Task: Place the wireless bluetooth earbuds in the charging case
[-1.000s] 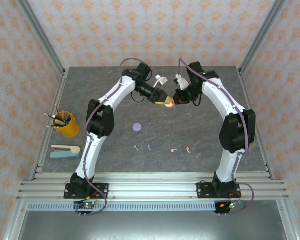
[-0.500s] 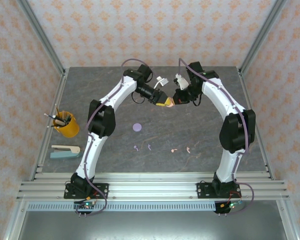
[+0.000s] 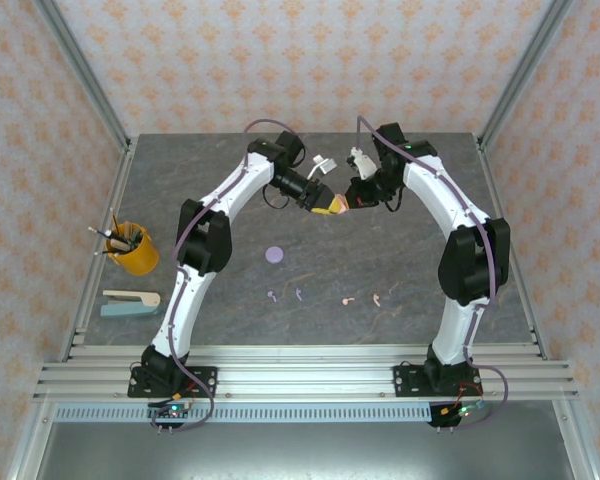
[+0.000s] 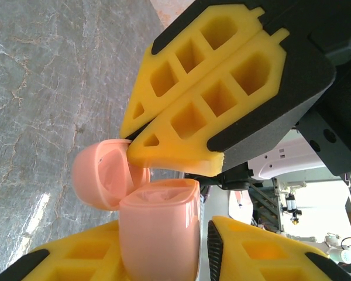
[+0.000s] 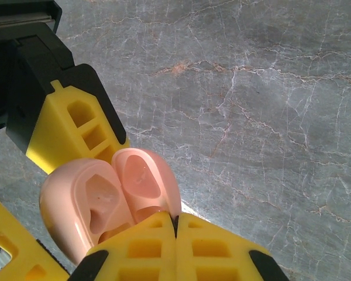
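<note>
Four earbuds [image 3: 347,299] are laid on the desk [image 3: 400,260] near the front — two purple, two pink. Farther back, the open pink case [image 4: 158,234] is between the left hand's closing fingers; the right hand [image 5: 175,221] is pressed together, its tips holding the case by the edge.

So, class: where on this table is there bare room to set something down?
Bare: between the purple case and the right arm; the table's far corners. Crowded: the earbuds in a row near the front, and the cup and stapler at the left edge.
</note>
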